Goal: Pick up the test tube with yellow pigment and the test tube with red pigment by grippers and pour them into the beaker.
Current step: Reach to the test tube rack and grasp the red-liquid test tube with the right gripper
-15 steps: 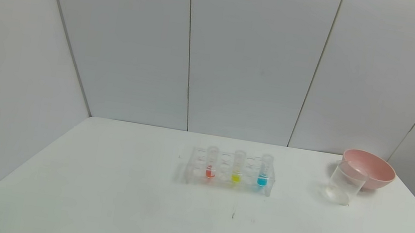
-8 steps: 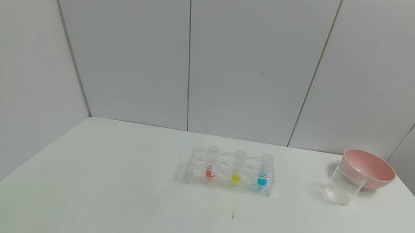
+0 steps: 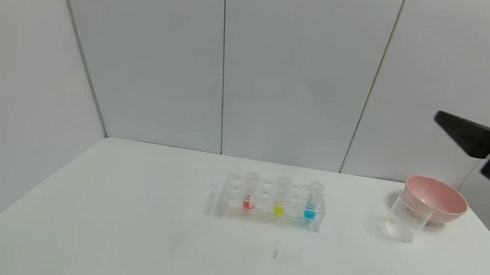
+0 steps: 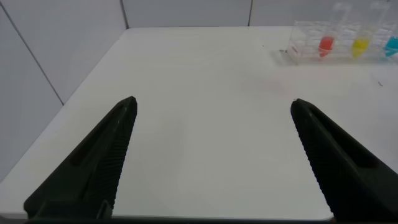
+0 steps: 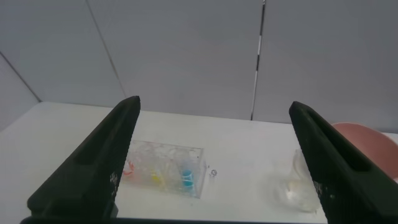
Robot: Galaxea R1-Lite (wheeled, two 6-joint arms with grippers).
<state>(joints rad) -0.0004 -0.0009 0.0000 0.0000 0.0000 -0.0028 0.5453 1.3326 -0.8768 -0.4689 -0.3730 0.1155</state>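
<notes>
Right gripper: the black right gripper is hanging high at the right side of the head view, above the pink bowl, its fingers spread wide and holding nothing.
Left gripper: the black left gripper is showing only in its own wrist view, over the near left part of the white table, jaws wide apart and empty.
Red tube: the slim clear test tube with red pigment is standing upright in the clear many-holed tube rack, at its left.
Yellow tube: the slim clear test tube with yellow pigment is standing upright in the rack's middle.
Blue tube: a clear tube with blue liquid is standing at the rack's right.
Beaker: the small clear tapered beaker is sitting well right of the rack, just in front of the round pink bowl; whether they touch cannot be told.
</notes>
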